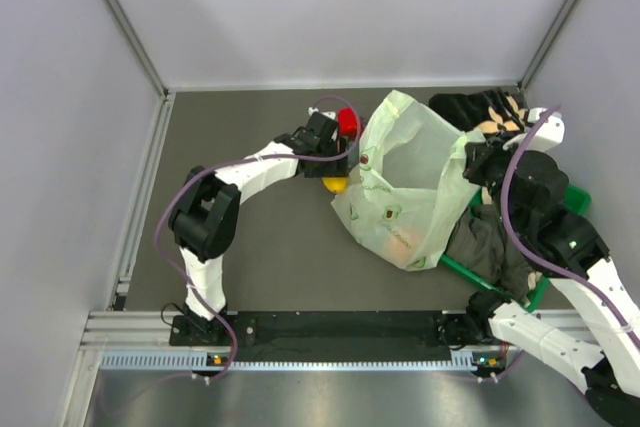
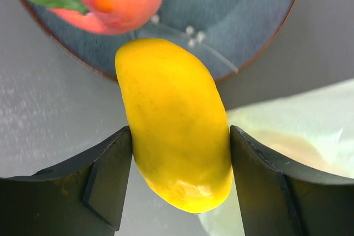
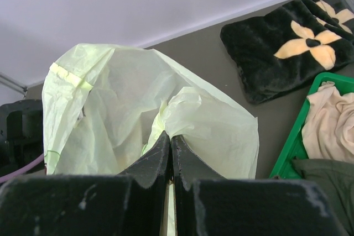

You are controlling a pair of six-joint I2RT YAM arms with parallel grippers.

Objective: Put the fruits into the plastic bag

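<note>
Both clamped: left hand (image 2: pixel 180 136) on yellow fruit (image 2: pixel 171 114), right hand (image 3: pixel 170 139) on plastic bag (image 3: pixel 110 109).

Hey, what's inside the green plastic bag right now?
Through the plastic bag wall, an orange-pink blur shows near its lower end; what it is cannot be told. The right pincer pinches the rim, and folds hide the rest.

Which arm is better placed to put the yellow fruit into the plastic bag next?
Left. The left gripper has the yellow fruit between its fingers, beside the plastic bag. The right gripper is shut on the bag's edge, holding it.
</note>
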